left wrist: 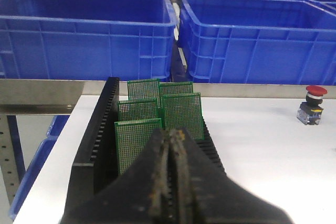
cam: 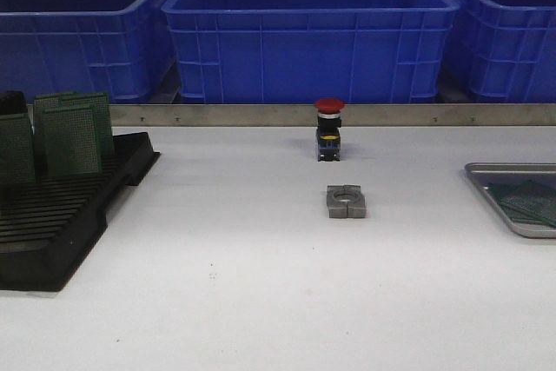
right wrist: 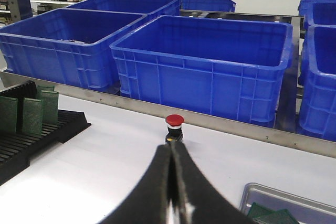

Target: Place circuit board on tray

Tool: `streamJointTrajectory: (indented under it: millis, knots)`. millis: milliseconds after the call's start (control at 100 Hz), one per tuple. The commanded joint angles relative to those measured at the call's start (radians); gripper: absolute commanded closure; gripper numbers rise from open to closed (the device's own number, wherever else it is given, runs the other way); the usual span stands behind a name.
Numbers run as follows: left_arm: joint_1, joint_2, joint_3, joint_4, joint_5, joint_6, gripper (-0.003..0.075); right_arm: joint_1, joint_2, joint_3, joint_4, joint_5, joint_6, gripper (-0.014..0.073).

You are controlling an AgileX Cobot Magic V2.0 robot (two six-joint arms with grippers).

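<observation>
Both claws, left claw point(left wrist: 172, 182) and right claw point(right wrist: 172, 192), sit clenched on nothing; you see circuit boards point(cam: 532, 200) inside the tray point(cam: 486, 182).

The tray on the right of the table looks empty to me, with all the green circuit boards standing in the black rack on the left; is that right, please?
Not quite: the tray is not empty. The front view shows green circuit boards already lying in it, and the right wrist view shows the same. Other boards do stand in the black rack on the left.
</observation>
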State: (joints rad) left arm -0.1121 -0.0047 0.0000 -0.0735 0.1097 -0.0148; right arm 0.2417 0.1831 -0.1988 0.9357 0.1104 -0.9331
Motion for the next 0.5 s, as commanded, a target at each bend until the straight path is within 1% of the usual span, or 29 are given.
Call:
streamJointTrajectory:
  millis: [0,490]
  knots:
    - [0.017,-0.029,0.05,0.036,-0.05,-0.03,0.0741,0.003,0.007,-0.026,0.013,-0.036,-0.006,0.0655]
    - [0.02,-0.032,0.048,0.024,-0.049,-0.03,0.0741,0.003,0.008,-0.026,0.013,-0.004,-0.006,0.0655]
